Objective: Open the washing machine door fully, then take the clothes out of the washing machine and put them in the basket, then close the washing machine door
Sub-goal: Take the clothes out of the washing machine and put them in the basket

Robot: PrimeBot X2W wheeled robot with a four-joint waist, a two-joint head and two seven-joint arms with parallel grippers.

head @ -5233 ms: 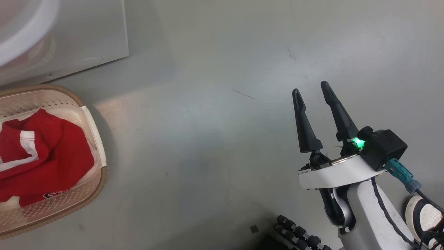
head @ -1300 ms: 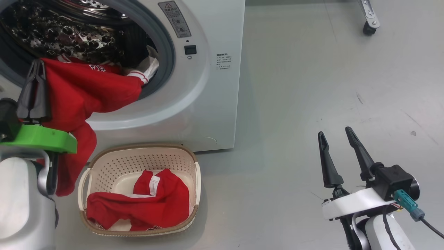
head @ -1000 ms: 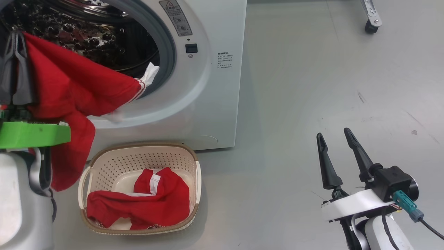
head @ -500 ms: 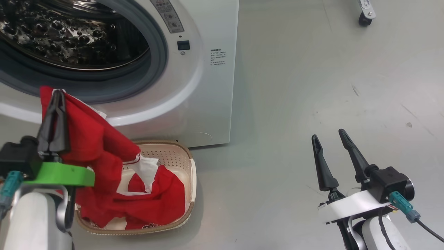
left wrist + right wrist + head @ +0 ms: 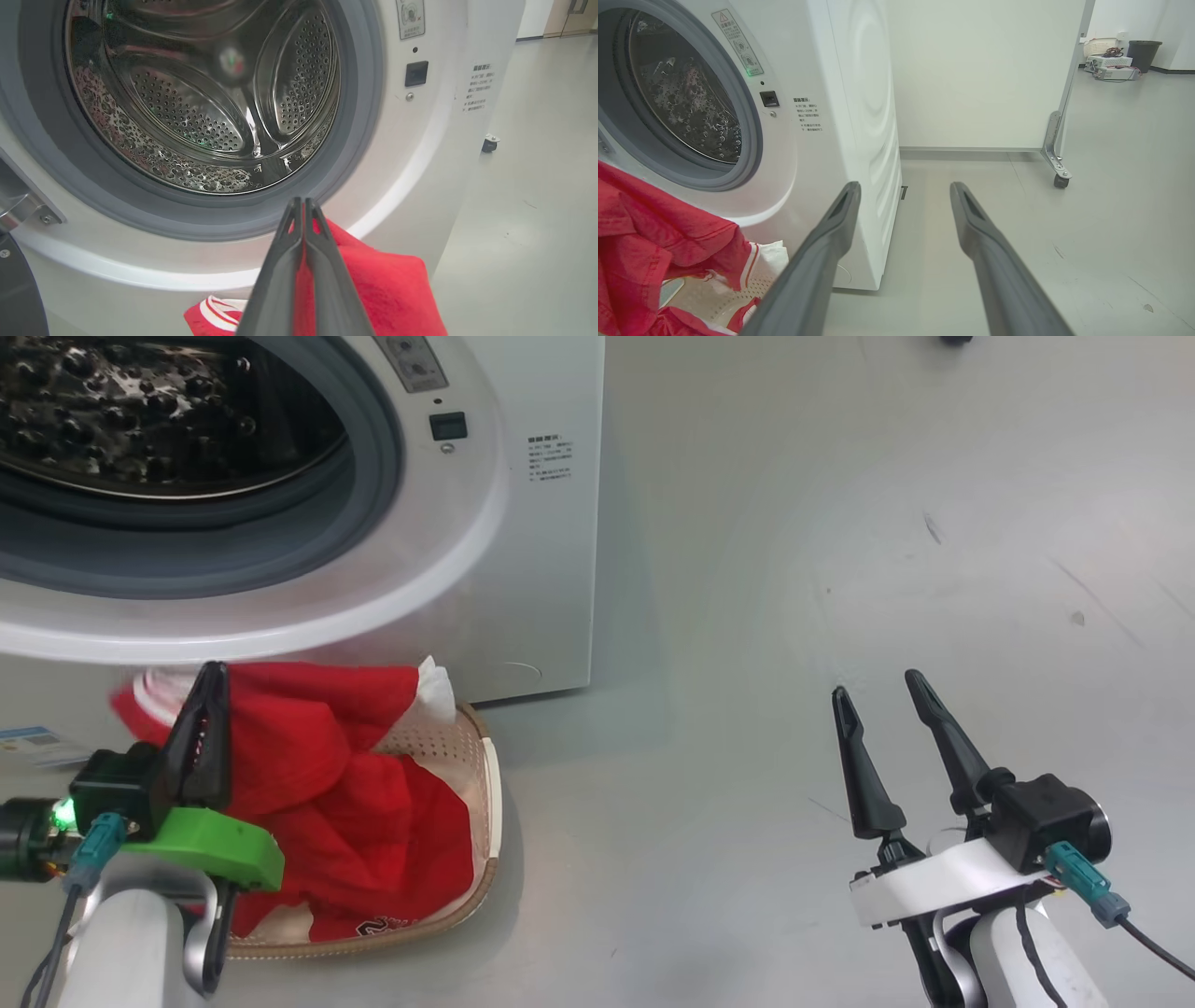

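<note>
One white, smooth-fronted washing machine [image 5: 551, 569] stands at the head view's 11 o'clock. Its round mouth is ringed by a grey gasket [image 5: 373, 476] around a perforated steel drum [image 5: 201, 116]. One cream perforated basket [image 5: 457, 747] with a brown woven-look rim sits on the grey floor [image 5: 747, 616] at 7 o'clock, heaped with soft red clothes [image 5: 373, 821]. The left end effector [image 5: 217, 670] points to 12 over the basket, fingers clamped together on a red fold. The right end effector [image 5: 875, 684], at 4 o'clock, has its fingers spread apart over the floor.

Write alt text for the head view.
The left tool, shut on a red garment, holds it over a cream basket of red clothes in front of the open washing machine. The right tool stands open over grey floor, holding nothing.
</note>
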